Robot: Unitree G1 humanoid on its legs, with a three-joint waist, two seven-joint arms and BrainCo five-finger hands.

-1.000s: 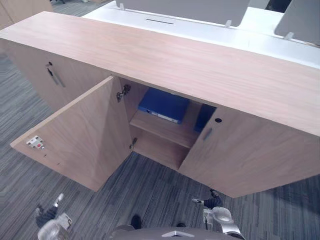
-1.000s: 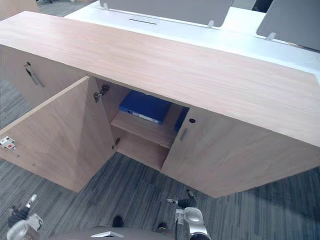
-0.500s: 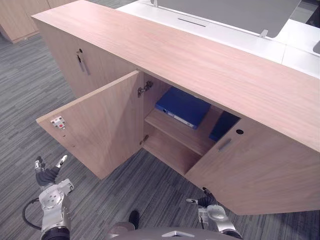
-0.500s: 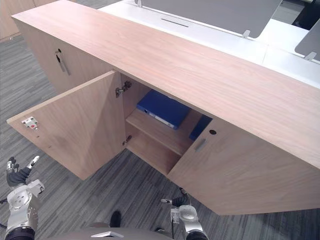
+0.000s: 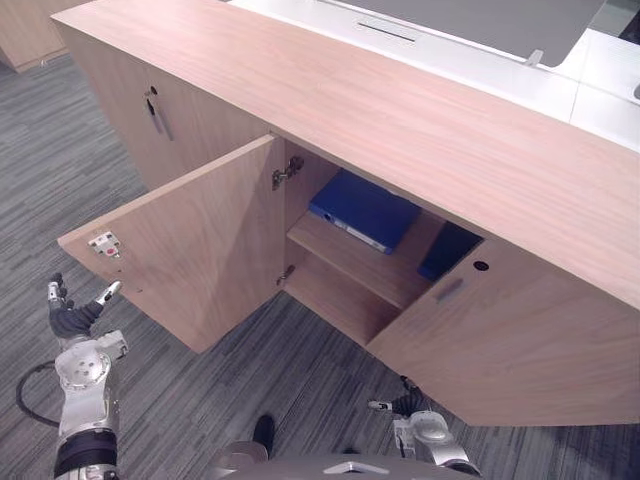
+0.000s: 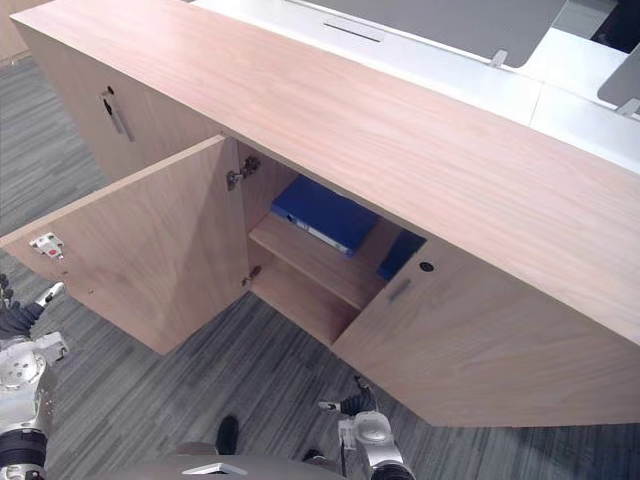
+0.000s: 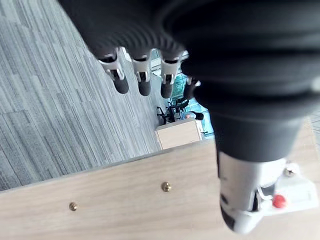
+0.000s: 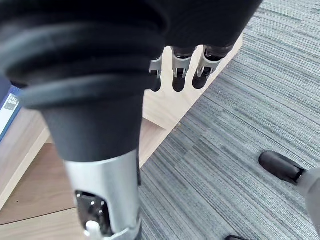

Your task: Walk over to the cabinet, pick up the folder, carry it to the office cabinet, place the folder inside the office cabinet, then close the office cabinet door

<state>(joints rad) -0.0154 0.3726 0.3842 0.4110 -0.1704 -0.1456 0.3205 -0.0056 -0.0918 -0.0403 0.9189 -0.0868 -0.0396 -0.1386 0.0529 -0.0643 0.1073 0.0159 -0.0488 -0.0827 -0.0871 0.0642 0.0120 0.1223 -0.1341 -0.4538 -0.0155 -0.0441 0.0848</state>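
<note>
A blue folder (image 5: 365, 210) lies flat on the upper shelf inside the wooden office cabinet (image 5: 400, 110). The cabinet's left door (image 5: 190, 260) stands wide open. My left hand (image 5: 75, 322) hangs open, fingers straight, just below the open door's outer corner and apart from it. In the left wrist view the door's inner face (image 7: 115, 197) shows past the fingers (image 7: 144, 75). My right hand (image 5: 405, 408) is low over the carpet in front of the closed right door (image 5: 520, 340), open and empty. A corner of the folder (image 8: 7, 107) shows in the right wrist view.
A second blue item (image 5: 448, 250) stands half hidden behind the right door. Another closed door with a metal handle (image 5: 155, 112) lies further left. A white desk (image 5: 470, 50) runs behind the cabinet. Grey carpet (image 5: 300, 380) covers the floor in front.
The camera has swung, shifting the whole picture. My left hand has risen from the bottom edge up to the open door's outer corner. The folder has stayed on its shelf.
</note>
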